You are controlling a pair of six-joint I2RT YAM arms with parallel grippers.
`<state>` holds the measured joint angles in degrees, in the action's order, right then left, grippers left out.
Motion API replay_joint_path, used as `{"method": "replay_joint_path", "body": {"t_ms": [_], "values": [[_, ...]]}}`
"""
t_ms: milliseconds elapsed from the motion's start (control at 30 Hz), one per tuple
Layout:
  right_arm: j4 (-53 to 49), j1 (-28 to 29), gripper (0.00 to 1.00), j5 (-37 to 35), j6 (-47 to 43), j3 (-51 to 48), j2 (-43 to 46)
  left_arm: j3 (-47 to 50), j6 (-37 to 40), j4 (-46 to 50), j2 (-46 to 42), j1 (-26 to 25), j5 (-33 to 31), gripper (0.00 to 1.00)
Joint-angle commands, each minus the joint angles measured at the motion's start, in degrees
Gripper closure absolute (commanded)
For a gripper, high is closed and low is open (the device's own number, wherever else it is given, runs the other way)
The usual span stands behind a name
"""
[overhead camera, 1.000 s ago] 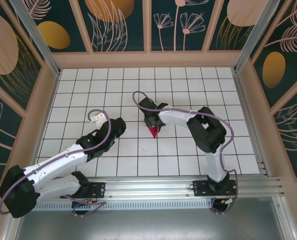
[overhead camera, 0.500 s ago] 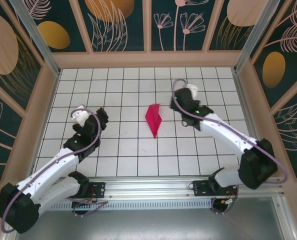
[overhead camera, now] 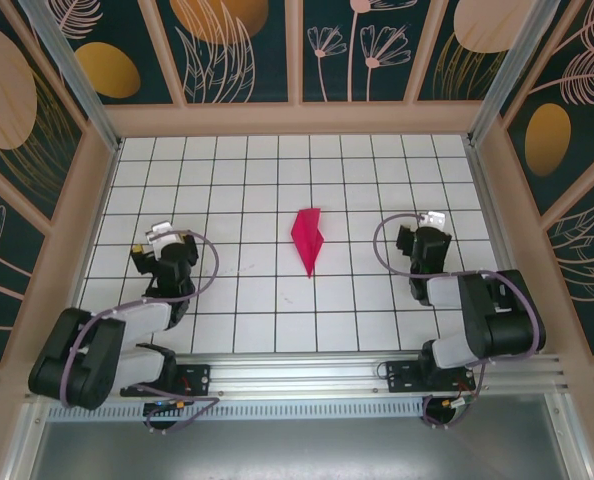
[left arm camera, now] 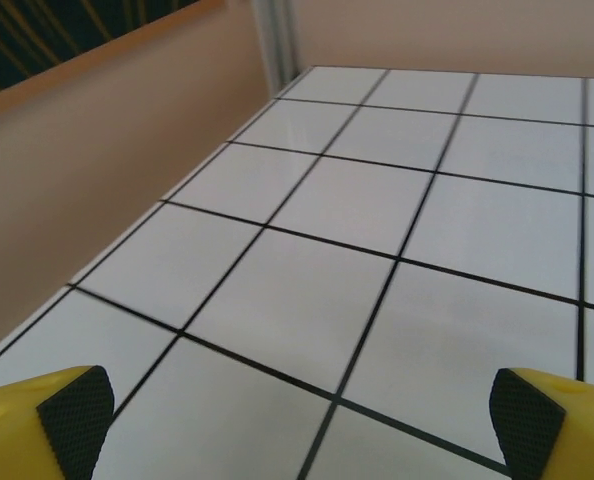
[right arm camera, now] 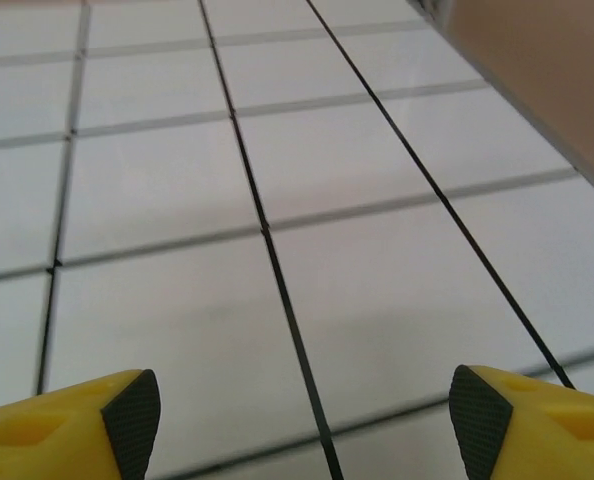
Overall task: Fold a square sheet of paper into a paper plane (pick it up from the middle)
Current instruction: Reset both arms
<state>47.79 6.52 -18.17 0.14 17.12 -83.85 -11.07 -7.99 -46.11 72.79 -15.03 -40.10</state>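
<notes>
Lying flat at the middle of the white-tiled tabletop (overhead camera: 237, 180), the magenta paper plane (overhead camera: 307, 240) touches neither arm. It serves here as the reference for everything else.

Its long axis runs from the far side of the tabletop toward the arm bases, tipped slightly off the tile lines. The narrow point faces the near edge and the wider, creased part sits toward the far end.

The left pincer (overhead camera: 164, 243) sits well off to the plane's left, roughly level with its middle, on an arm folded close over its own base. The right pincer (overhead camera: 424, 234) sits well off to the plane's right at about the same level, on an arm folded in the same way. The right one looks a little nearer, though the difference is slight. Either would reach the plane across its long axis, from the side.

Both pincers stand wide and hold nothing. In the left wrist view, the left pincer (left arm camera: 302, 420) has its yellow fingers (left arm camera: 37, 425) at the two lower corners, with bare tile and black grout lines between the dark pads. In the right wrist view, the right pincer (right arm camera: 302, 415) has its fingers (right arm camera: 67, 425) spread somewhat less far, again with bare tile between them.

Judging by the dart shape and the free paper, the folding looks finished.
</notes>
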Motion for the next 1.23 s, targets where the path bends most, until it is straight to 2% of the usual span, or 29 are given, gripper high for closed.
{"method": "replay_joint_path", "body": {"t_ms": [0,67,100,133,167,200,233,267,300,333,367,400,433,467,533,1200], "values": [[17.46,-2.76,0.21,9.57,-2.94,-1.85,-0.54,1.78,6.23,-24.77,3.48,3.05,9.66,0.01],[25.89,-6.35,0.21,16.36,-0.93,-6.35,-2.18,0.13,9.64,-26.82,7.25,3.69,13.12,0.02],[34.42,-6.29,0.21,17.02,-1.69,-9.11,-5.04,0.37,10.68,-30.51,9.99,3.95,14.34,0.01],[37.84,-5.17,0.19,16.73,-2.96,-10.06,-5.40,0.14,11.07,-34.15,12.59,4.04,12.78,0.01],[30.72,-4.97,0.19,16.85,-3.07,-8.10,-3.38,-0.42,9.65,-29.56,10.96,4.46,13.62,0.02],[28.29,-5.89,0.19,17.03,-2.15,-6.50,-4.21,0.10,9.15,-28.93,9.71,5.60,17.17,0.01],[26.39,-6.58,0.17,14.70,-0.03,-4.59,-4.93,1.78,8.64,-32.89,10.46,6.56,18.41,0.01],[23.06,-8.61,0.17,16.96,1.38,-3.85,-4.15,2.82,7.44,-35.10,11.02,7.56,19.20,0.01],[24.99,-8.66,0.02,17.05,1.40,-4.21,-4.62,3.56,6.05,-36.27,11.64,9.17,21.56,0.01],[23.62,-8.38,0.01,17.03,1.29,-3.92,-4.28,3.52,5.05,-40.00,15.08,10.48,22.14,0.01],[24.82,-8.25,0.01,16.94,1.23,-4.19,-4.54,1.50,4.24,-39.08,17.06,10.54,18.39,0.02],[23.95,-8.13,0.01,16.68,1.18,-4.08,-4.37,-1.77,2.34,-27.63,14.40,11.02,18.80,0.01],[24.64,-8.10,0.01,16.63,1.12,-4.15,-4.60,-1.20,1.08,-29.70,14.32,12.89,21.33,0.01],[23.93,-8.15,0.01,16.90,1.18,-4.06,-4.38,-0.14,0.99,-33.90,15.66,13.22,20.79,0.01],[23.31,-8.28,0.01,18.91,0.57,-3.58,-4.47,-0.69,0.78,-30.01,14.08,13.22,20.96,0.01],[23.23,-8.41,0.01,19.49,0.56,-3.56,-4.47,-1.05,2.27,-29.93,14.52,13.18,24.06,0.01]]}}
